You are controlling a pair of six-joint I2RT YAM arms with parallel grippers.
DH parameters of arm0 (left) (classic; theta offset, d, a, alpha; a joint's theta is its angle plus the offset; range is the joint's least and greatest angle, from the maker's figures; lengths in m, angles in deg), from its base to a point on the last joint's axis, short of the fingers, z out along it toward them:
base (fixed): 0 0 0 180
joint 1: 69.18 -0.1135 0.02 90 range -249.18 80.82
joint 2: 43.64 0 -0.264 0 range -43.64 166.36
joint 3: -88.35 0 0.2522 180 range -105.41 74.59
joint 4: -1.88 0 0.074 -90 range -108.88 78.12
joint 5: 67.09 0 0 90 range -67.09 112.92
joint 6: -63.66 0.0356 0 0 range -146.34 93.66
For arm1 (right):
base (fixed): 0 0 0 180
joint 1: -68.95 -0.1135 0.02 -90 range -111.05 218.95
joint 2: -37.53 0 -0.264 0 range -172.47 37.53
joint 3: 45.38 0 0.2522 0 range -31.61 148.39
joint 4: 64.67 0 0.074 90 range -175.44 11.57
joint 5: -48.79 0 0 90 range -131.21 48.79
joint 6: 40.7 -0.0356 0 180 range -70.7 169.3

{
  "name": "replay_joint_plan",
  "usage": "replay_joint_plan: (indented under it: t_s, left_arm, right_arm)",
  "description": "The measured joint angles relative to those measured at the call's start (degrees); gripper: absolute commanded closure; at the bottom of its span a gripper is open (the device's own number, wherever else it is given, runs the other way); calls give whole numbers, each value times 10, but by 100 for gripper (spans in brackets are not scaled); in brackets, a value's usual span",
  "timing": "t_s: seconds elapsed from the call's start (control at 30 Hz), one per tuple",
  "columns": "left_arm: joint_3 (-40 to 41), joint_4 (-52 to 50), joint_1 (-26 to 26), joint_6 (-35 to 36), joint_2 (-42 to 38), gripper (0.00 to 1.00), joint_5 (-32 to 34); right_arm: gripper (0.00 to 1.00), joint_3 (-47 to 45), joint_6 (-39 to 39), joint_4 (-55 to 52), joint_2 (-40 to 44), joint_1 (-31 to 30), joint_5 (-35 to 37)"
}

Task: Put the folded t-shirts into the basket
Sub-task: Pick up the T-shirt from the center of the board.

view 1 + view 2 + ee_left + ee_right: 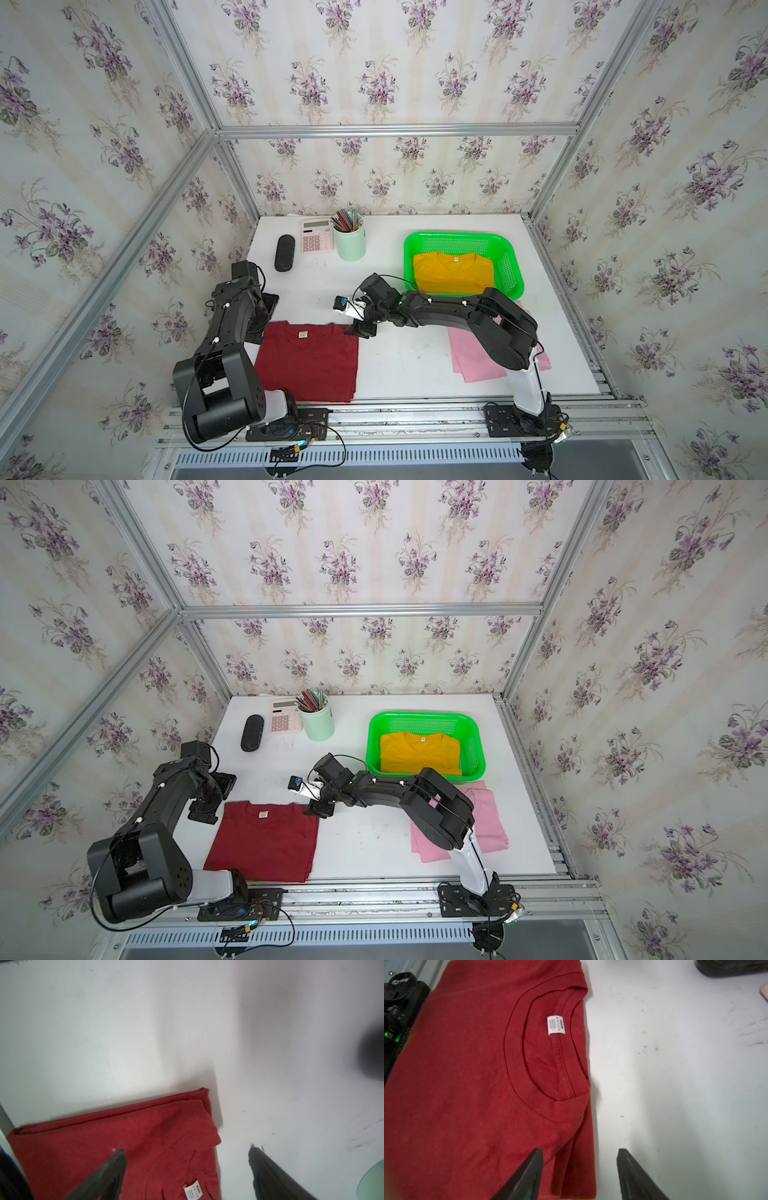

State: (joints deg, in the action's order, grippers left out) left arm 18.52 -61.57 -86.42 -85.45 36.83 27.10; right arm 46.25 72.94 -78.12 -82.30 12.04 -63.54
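Your basket (510,270) (471,750) sits on the white table (407,357). It holds one thing, the mustard yellow t-shirt (453,274) (419,754), which lies flat on its floor with the collar toward the back wall. The other container, a pale green pencil cup (350,245), stands left of the basket, well apart, and is packed with coloured pencils (347,220).

The dark red t-shirt (307,361) (456,1084) lies flat far to the left of the basket, nearer the arm bases. The pink t-shirt (469,357) lies just in front of the basket.

Your right arm (457,311) stretches leftward across the basket's front rim. It reaches the red shirt's collar edge at the corner nearer the basket. The right gripper (579,1150) has its jaws partly apart and holds nothing. One finger (525,1174) is over cloth, the other (637,1176) is over bare table, and the collar edge runs between them.

Your left arm (224,332) is folded up at the side of the red shirt away from the basket. The left gripper (187,1150) is spread wide and empty, and it straddles the same collar edge not far from the white label (556,1025). You cannot tell whether any finger touches the cloth.

A pink calculator (317,239) and a black case (284,252) lie beyond the cup, farther from the basket. From above, the right arm covers part of the pink shirt and the basket's front rim.
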Motion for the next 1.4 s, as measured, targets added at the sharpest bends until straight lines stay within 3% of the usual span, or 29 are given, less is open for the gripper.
replay_joint_plan:
  t_s: [0.23,0.53,0.6,0.73,0.77,0.8,1.17,1.4]
  left_arm:
    - [-95,-27,47,7,92,1,17]
    - [-80,-34,73,-20,104,1,40]
    - [-70,-33,74,-33,100,1,39]
    - [-61,-32,74,-56,102,1,40]
    - [-59,-32,74,-60,103,0,39]
    - [-59,-33,74,-64,105,1,39]
    - [-4,-33,73,-79,78,0,-20]
    - [-28,-26,74,-79,109,0,-54]
  right_arm:
    - [33,10,-30,-33,-37,10,-27]
    - [39,0,-44,-14,-42,14,-59]
    - [47,3,-43,-13,-44,14,-64]
    - [90,18,-39,-30,-55,14,-86]
    - [98,21,-37,-37,-57,14,-99]
    - [100,23,-32,-40,-57,14,-101]
    - [100,-44,-4,-12,42,12,-104]
    - [100,-64,37,35,93,-8,-72]
